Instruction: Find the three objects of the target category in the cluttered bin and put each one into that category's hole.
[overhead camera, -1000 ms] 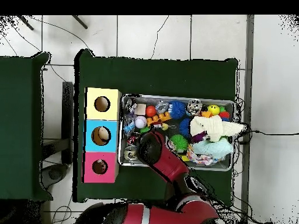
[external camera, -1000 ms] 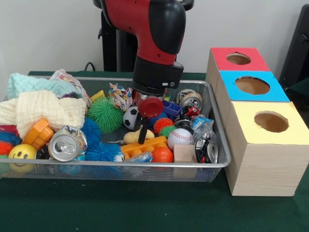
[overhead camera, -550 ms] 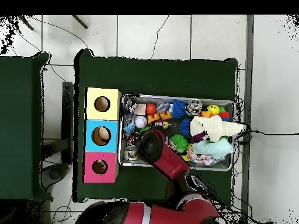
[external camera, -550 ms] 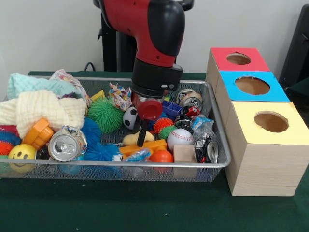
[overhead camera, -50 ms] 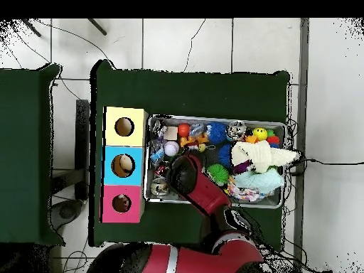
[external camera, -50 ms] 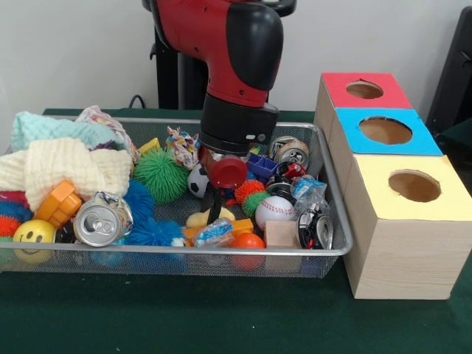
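You have a desk covered in dark green cloth [external camera, -50 ms: 221, 324], standing on a pale tiled floor [overhead camera, -50 ms: 185, 43] before a white wall. On it sits a silver wire-mesh bin [external camera, -50 ms: 335, 243] packed with spiky balls, crushed cans, a white baseball [external camera, -50 ms: 274, 212] and knitted cloths. Beside it stands a wooden box [external camera, -50 ms: 402, 251] with red, blue and yellow tops, each with a round hole. The red and black arm's jaws hang low in the bin's middle; you cannot tell how they stand. No writing is readable.

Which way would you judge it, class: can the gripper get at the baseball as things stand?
Probably yes: the baseball lies uncovered atop the clutter, right beside the gripper, with nothing over it.
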